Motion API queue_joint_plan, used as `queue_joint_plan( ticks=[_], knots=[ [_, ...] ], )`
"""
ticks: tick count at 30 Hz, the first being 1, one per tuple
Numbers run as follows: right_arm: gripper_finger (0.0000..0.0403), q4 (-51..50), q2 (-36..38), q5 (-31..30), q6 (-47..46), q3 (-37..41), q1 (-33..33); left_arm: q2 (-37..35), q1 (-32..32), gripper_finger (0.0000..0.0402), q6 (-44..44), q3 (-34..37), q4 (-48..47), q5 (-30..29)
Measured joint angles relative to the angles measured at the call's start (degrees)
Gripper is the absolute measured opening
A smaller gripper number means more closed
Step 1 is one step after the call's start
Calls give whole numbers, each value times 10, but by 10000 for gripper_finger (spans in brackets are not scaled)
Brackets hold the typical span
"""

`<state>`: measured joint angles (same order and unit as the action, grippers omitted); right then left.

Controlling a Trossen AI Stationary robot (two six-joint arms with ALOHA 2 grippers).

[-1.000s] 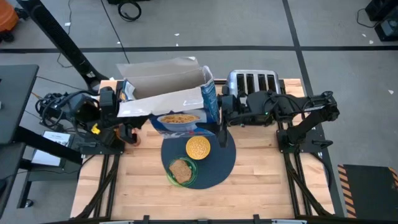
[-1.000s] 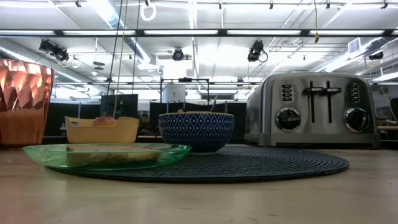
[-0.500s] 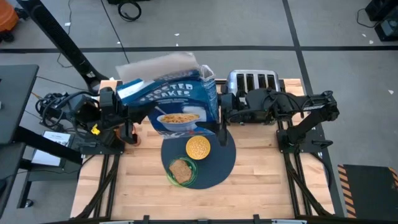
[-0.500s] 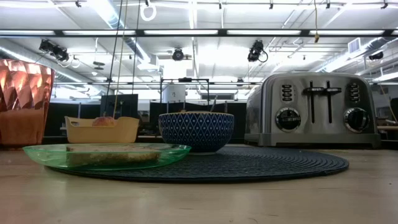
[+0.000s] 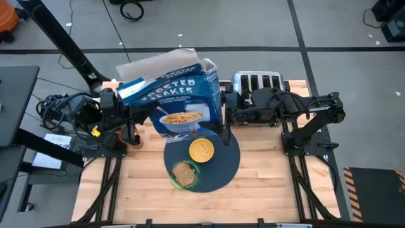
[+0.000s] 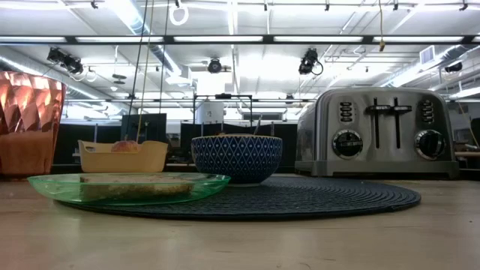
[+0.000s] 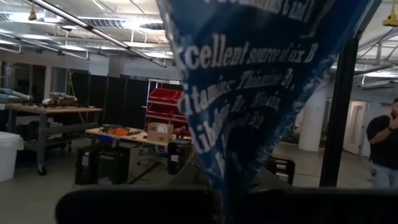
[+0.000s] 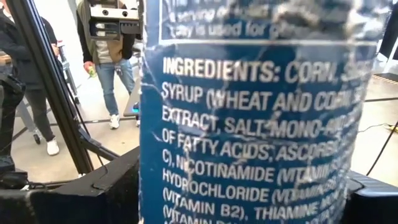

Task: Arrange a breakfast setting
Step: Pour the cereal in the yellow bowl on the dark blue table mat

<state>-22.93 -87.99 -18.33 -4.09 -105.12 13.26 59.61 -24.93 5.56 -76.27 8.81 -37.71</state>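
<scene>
With the right gripper open beside it, the left (image 5: 130, 114) gripper is clamping its jaws on the cereal box (image 5: 174, 104), tilting it above the bowl (image 5: 202, 149) on the mat (image 5: 224, 166), apparently for pouring.

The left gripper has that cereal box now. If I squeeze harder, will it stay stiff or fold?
It will probably fold: the cereal box looks creased in the right wrist view, so its thin walls may buckle. The open top flap suggests little stiffness up there. It seems light, since the left gripper holds it by one end.
</scene>
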Motion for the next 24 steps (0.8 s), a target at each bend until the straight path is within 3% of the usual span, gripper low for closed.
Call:
queue_joint_plan(
  ticks=[10, 24],
  knots=[
    [346, 13, 0, 0, -1, 0, 0, -1, 0, 4, 3, 0, 2, 11],
    [332, 39, 0, 7, -2, 0, -11, -5, 0, 3, 12, 0, 15, 20]
  ],
)
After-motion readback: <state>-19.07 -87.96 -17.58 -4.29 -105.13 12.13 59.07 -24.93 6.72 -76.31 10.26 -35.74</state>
